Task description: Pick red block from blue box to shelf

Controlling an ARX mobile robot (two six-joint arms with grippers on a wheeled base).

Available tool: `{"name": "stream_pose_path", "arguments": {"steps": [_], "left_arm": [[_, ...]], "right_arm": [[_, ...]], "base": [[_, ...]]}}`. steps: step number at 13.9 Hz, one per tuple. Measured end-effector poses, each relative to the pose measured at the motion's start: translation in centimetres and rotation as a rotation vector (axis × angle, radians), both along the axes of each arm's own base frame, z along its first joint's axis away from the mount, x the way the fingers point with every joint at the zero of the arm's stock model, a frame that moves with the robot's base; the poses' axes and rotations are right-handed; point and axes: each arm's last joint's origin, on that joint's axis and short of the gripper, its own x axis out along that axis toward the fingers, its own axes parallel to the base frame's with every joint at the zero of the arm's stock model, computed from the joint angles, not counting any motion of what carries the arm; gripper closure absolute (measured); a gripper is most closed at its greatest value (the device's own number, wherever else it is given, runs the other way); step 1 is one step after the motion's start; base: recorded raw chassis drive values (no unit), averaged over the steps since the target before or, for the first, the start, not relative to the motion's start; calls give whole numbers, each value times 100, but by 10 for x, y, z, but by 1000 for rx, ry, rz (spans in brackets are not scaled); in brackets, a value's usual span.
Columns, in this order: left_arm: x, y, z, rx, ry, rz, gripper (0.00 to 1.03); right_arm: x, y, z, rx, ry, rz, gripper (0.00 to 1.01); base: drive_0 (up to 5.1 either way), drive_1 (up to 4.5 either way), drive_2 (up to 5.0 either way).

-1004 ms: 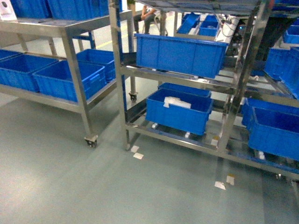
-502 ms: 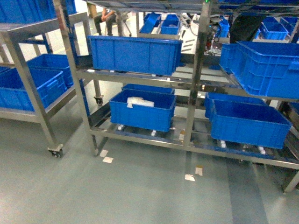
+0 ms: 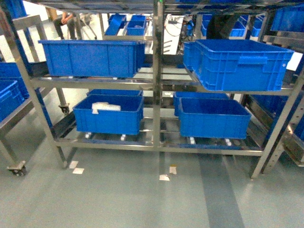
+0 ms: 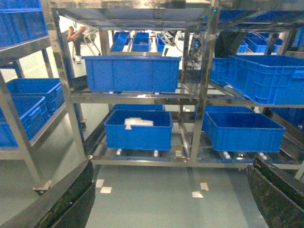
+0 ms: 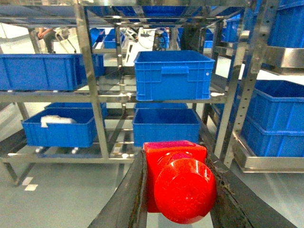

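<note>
Item one, the red block [image 5: 178, 183]: you find it in the right wrist view, wedged between the two dark fingers [image 5: 124, 199] of the right gripper [image 5: 176, 209], its round stud facing the camera and filling the lower middle of the frame; the right gripper is clamped on it, one finger touching each side of the brick. Item two, the left gripper [image 4: 171, 209]: your left wrist view shows its two dark fingers [image 4: 71, 202] at the bottom corners, spread wide apart with only grey floor [image 4: 156, 199] between them, so it stands released and carries nothing. Item three, the shelf [image 3: 156, 80]: a stainless-steel rack of square posts and rails, straight ahead of you in the head view, beyond the held block in the right wrist view and not touching it. Item four, its load: on the middle tier, a dark blue crate [image 3: 92, 57] at left and a dark blue ribbed crate [image 3: 240, 64] at right; on the bottom tier, a blue crate holding a white bundle [image 3: 107, 107] at left and another blue crate [image 3: 213, 116] at right. Item five, surroundings: a second steel rack with blue crates [image 3: 9, 95] at your far left, paper scraps [image 3: 164, 177] on the floor before the shelf, and a seated person [image 3: 66, 21] behind. Neither gripper appears in the head view.
</note>
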Motion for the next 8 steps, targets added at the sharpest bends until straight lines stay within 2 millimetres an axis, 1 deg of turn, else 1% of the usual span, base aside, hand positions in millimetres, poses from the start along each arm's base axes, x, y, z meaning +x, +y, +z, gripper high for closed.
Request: {"name": "stream_pose_path", "arguments": {"steps": [2,8], "left_arm": [[0,0,0,0,0,0,5],[0,0,0,0,0,-1,5]], "right_arm": [[0,0,0,0,0,0,75],[0,0,0,0,0,0,75]], "base": [[-167,-167,-167],[0,0,0]]}}
